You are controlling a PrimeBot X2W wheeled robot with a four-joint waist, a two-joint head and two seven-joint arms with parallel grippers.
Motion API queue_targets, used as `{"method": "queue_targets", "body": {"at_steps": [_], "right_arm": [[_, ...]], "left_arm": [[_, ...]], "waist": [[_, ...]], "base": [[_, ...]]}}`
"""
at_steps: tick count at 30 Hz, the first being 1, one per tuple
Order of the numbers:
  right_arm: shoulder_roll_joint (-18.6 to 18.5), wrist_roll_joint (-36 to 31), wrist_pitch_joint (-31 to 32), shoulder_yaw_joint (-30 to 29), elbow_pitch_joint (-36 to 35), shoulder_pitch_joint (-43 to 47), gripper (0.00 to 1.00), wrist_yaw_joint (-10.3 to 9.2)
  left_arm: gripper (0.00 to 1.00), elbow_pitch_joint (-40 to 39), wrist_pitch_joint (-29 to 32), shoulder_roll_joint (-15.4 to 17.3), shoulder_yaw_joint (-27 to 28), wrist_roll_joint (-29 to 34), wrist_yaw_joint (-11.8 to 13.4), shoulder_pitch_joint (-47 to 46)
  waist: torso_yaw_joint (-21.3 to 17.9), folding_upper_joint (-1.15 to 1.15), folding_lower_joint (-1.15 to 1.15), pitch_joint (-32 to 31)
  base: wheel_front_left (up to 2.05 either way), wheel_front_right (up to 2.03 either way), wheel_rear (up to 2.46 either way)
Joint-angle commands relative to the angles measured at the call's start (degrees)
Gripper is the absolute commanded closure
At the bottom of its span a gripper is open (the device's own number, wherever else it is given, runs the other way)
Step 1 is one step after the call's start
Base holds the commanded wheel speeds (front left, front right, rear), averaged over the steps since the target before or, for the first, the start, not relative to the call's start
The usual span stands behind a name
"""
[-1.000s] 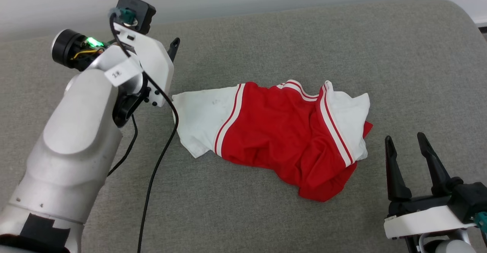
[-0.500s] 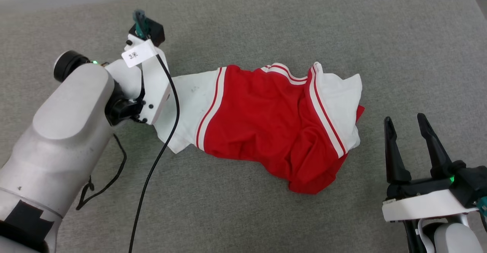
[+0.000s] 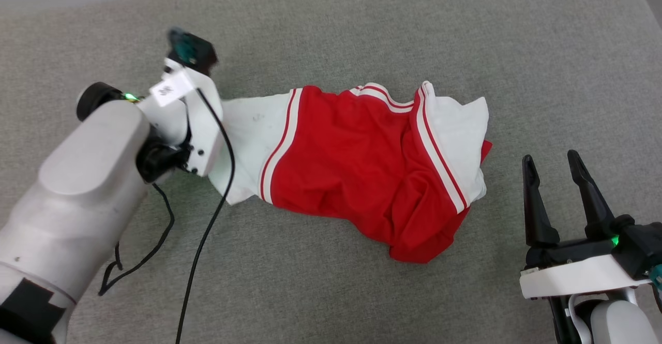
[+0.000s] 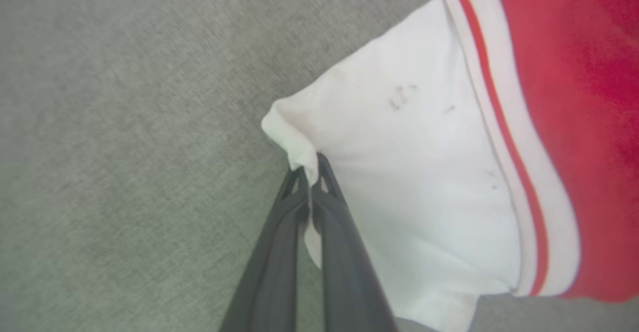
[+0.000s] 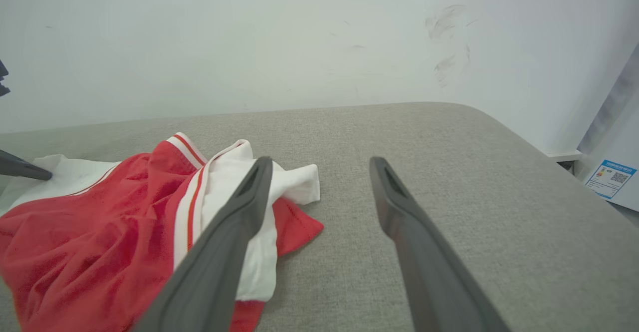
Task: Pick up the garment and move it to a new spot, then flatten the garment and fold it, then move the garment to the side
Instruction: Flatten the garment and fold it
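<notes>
One garment [image 3: 357, 168] lies on one grey cushion [image 3: 414, 33]; left gripper [image 4: 310, 171] pinches its left sleeve, right gripper [image 3: 549, 156] stands open nearby.

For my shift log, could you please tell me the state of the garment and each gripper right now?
garment: crumpled, unfolded, lying on the grey surface.
left gripper: shut on the garment's white sleeve edge.
right gripper: open, empty, clear of the garment.

The garment [image 4: 439, 162] runs off the left wrist view's right edge.
</notes>
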Motion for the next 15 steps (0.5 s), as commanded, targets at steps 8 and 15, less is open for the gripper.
{"method": "queue_targets", "body": {"at_steps": [8,15], "right_arm": [[0.09,-1.05,-0.12,-0.63,0.27,2.38,0.0,-0.04],[0.08,-1.72,-0.12,-0.33,0.31,3.6,0.0,-0.04]], "left_arm": [[1.0,-2.66,-13.05,5.28,4.31,-1.64,0.42,4.23],[1.0,-4.13,-16.39,9.52,6.76,-3.81,3.06,10.13]], "waist": [[2.94,0.0,0.0,-4.18],[5.22,0.0,0.0,-6.34]], "base": [[0.0,0.0,0.0],[0.0,0.0,0.0]]}}
